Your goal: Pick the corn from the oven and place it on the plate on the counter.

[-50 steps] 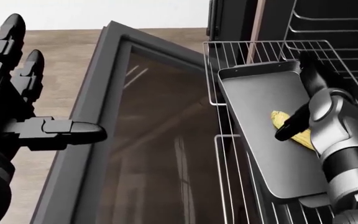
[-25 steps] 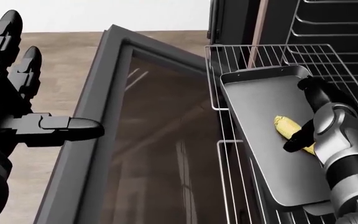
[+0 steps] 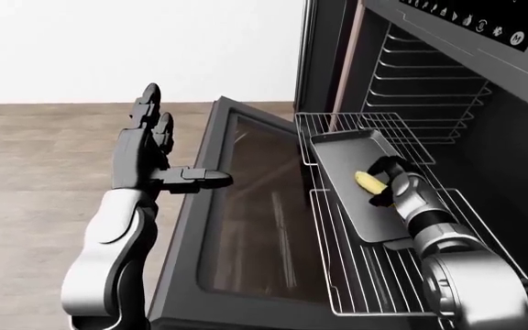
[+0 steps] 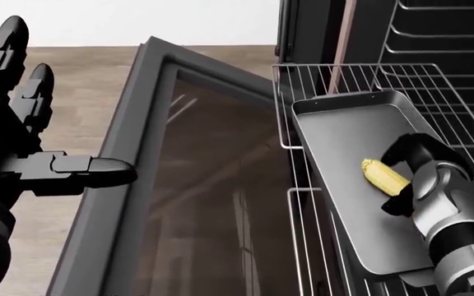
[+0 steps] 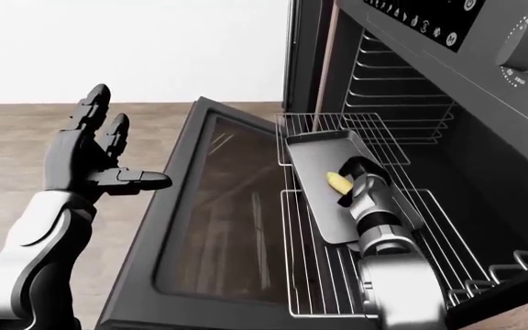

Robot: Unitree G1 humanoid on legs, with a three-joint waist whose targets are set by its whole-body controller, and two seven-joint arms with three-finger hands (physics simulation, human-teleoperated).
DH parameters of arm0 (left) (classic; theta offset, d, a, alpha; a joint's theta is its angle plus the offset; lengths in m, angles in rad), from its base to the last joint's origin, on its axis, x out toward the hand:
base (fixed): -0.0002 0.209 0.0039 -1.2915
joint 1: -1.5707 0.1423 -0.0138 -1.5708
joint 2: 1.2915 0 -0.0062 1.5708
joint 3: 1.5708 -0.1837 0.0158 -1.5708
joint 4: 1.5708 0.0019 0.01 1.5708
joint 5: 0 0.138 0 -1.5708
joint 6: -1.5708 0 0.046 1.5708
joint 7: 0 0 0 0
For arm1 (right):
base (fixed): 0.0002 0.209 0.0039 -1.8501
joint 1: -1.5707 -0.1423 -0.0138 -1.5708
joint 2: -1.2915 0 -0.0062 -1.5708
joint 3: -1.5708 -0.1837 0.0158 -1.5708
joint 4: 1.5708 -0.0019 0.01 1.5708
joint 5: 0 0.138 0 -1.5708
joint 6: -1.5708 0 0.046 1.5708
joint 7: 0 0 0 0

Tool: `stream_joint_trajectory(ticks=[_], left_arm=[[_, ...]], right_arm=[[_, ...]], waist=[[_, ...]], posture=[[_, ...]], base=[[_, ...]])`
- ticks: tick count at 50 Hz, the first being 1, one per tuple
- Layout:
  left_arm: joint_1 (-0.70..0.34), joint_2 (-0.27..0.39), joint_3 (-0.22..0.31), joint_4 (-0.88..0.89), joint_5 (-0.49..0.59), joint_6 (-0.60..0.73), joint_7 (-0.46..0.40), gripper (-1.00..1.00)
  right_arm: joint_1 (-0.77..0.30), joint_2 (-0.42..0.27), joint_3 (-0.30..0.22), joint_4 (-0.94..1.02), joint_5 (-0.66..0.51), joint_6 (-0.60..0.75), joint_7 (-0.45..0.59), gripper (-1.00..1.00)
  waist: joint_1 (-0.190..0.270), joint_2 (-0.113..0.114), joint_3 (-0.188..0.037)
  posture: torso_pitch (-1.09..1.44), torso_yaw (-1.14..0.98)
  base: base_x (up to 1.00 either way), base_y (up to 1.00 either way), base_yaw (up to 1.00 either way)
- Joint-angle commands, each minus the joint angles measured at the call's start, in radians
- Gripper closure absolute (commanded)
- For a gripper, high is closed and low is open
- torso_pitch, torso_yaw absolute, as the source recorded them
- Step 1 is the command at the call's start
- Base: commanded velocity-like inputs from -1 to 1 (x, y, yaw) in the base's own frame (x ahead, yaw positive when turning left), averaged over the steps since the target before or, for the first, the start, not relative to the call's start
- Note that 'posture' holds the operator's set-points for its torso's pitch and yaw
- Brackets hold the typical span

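Note:
A yellow corn cob [image 4: 377,171] lies on a dark baking tray [image 4: 344,123], which rests on the pulled-out wire rack [image 4: 303,77] of the open oven. My right hand [image 4: 389,184] reaches in from the lower right. Its black fingers [image 4: 408,147] curl over the cob's right end while the thumb is below, so it is still partly open around the corn. My left hand [image 3: 177,148] is held up open at the left, beside the oven door's edge, with the thumb pointing right. No plate shows in any view.
The glass oven door [image 3: 255,220] hangs open and fills the middle of the views. More rack rails [image 3: 420,75] sit inside the oven cavity. The control panel [image 5: 429,27] is at the top right. Wooden floor [image 3: 34,158] lies to the left.
My right hand's fingers were already at the corn and drew closer to the thumb. The tray and rack slid slightly down in the picture. The left hand barely moved.

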Motion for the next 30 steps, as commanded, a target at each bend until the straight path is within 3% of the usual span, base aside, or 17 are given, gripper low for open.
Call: stream_joint_trajectory(ticks=[1,3,6,16,22,30], left_arm=[[-0.026,0.007,0.005,-0.029,0.001,-0.031,0.0,-1.0],[-0.027,0.007,0.007,-0.035,-0.001,-0.024,0.001,-1.0],[-0.029,0.009,0.009,-0.038,-0.003,-0.019,0.001,-1.0],[-0.037,0.015,0.014,-0.049,-0.011,-0.005,0.004,-1.0],[-0.03,0.013,0.011,-0.041,-0.009,-0.019,0.003,-1.0],[-0.036,0.014,0.013,-0.05,-0.011,-0.007,0.006,-1.0]], right_arm=[[-0.026,-0.014,0.0,-0.019,-0.008,0.008,-0.005,-0.07],[-0.023,-0.013,0.001,-0.019,-0.009,0.01,-0.007,0.33],[-0.019,-0.012,0.003,-0.018,-0.012,0.01,-0.008,0.54],[-0.003,0.002,0.007,-0.01,-0.015,0.003,-0.02,0.69],[-0.029,-0.008,0.004,-0.042,-0.013,0.003,-0.004,0.99],[-0.061,-0.014,0.005,-0.141,-0.023,0.01,0.051,1.0]], waist=[[-0.002,-0.002,-0.022],[-0.001,-0.003,-0.023],[-0.001,-0.003,-0.024],[-0.001,-0.005,-0.026],[-0.001,-0.005,-0.027],[-0.002,0.0,-0.021]], posture=[[0.0,0.0],[0.0,0.0],[0.0,0.0],[0.0,0.0],[0.0,0.0],[0.0,0.0]], base=[[0.0,0.0,0.0],[0.0,0.0,0.0],[0.0,0.0,0.0],[0.0,0.0,0.0],[0.0,0.0,0.0],[0.0,0.0,0.0]])
